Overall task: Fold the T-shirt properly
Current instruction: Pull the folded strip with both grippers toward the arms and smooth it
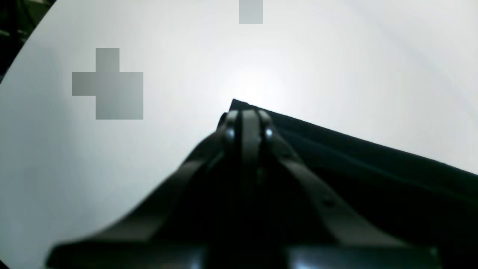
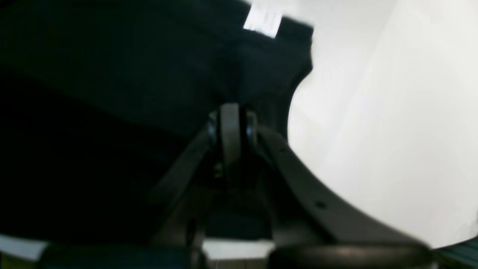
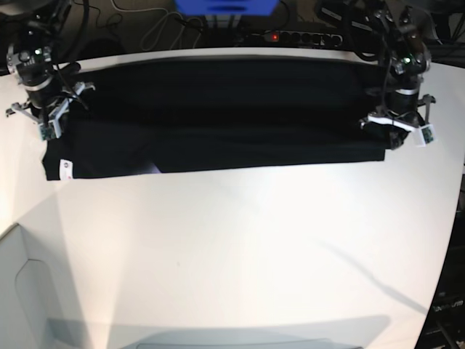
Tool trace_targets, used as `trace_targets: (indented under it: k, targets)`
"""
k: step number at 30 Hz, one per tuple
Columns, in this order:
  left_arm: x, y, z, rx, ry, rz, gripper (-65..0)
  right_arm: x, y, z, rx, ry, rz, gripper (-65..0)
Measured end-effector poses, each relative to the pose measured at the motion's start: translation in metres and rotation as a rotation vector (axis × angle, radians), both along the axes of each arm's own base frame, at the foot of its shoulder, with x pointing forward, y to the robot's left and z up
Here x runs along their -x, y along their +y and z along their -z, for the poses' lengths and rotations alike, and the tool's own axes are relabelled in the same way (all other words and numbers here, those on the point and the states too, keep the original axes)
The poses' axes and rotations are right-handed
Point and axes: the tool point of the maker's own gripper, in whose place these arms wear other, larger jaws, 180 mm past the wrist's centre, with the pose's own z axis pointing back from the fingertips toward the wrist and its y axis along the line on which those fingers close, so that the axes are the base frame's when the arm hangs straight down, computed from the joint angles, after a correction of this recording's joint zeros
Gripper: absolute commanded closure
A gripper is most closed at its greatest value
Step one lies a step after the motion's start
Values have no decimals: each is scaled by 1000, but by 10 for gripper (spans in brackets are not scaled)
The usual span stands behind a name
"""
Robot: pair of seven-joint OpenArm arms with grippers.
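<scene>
Base view: black T-shirt (image 3: pixel 218 120) lies as a long band across the far side of the white table (image 3: pixel 240 247), arms at both ends. Left wrist view alone shows the left gripper (image 1: pixel 249 112) clenched on a shirt corner. Right wrist view shows the right gripper (image 2: pixel 231 112) clamped on cloth, near a white label (image 2: pixel 262 21)

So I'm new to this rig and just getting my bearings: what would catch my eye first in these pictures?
The long black T-shirt stretched in a band across the far side of the white table. Next, the two arms at its ends: the left gripper shut on the right-hand end in the base view, the right gripper shut at the other end, near a small white tag.
</scene>
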Motion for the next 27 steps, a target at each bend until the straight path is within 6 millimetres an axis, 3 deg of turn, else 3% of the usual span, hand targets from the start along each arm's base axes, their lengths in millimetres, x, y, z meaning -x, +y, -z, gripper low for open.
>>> trace_targets:
  k: [8,13,17,27]
  targets:
    - [6,1,3,-7,19,2,-1,16,3,10,-13,41,10,0]
    - [12,17,2,-14,12,-44,-1,25,4,15,-17,66,12,0]
    - [26,22,26,17,87,-70,-1,32,4,18,-18,82,11,0]
    - [41,28,40,23,127,-90,-1,36,4,21,-18,96,13,0]
